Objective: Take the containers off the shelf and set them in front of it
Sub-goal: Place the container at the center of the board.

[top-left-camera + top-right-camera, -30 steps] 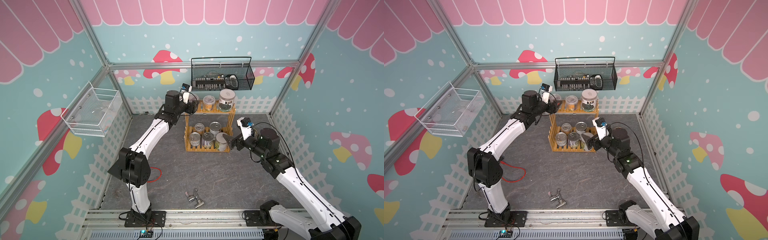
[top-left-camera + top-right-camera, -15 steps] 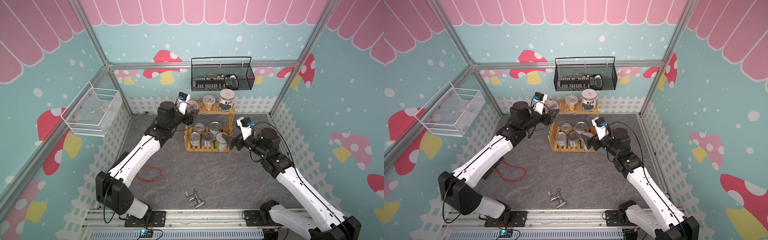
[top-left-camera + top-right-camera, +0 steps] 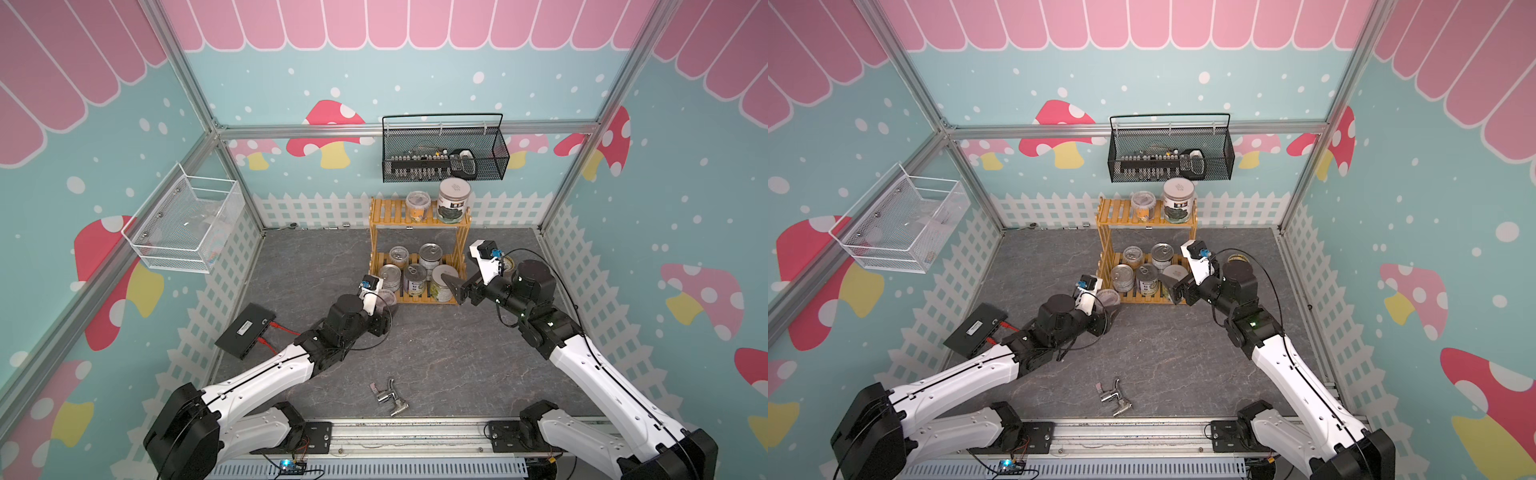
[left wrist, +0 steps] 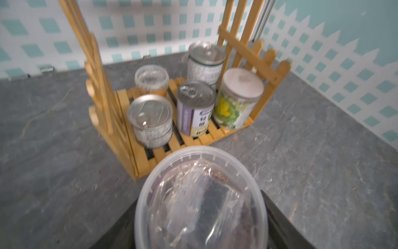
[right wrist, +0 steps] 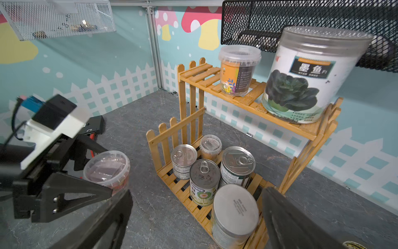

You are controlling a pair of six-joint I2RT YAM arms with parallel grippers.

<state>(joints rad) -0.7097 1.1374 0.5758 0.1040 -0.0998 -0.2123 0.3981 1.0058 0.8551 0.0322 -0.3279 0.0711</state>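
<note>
Containers [image 3: 430,255] are sitting 7 strong on the shelf [image 3: 388,214]: 2 on the upper tier and 5 crowding the lower one. An 8th, a clear tub [image 5: 106,168] of dark contents, is sitting in the left gripper [image 3: 384,308], whose jaws are clamping its sides. The tub is hanging low, just off the shelf's front corner on the left arm's side; whether its base is touching the floor [image 3: 436,353] is not showing. The step in hand is looking like the set-down of this tub in front of the shelf. The right gripper [image 3: 454,287] is hanging with jaws spread wide and holding nothing, just beside the white-lidded jar [image 5: 235,212] at the front of the lower tier, probably lining up the next pick. Next, the left arm is needing to settle the tub flat on the floor, clear of the shelf, then part its jaws and back off without tipping it. The right arm is needing to bracket the jar without nudging the tin [image 5: 204,183] just beside it.
</note>
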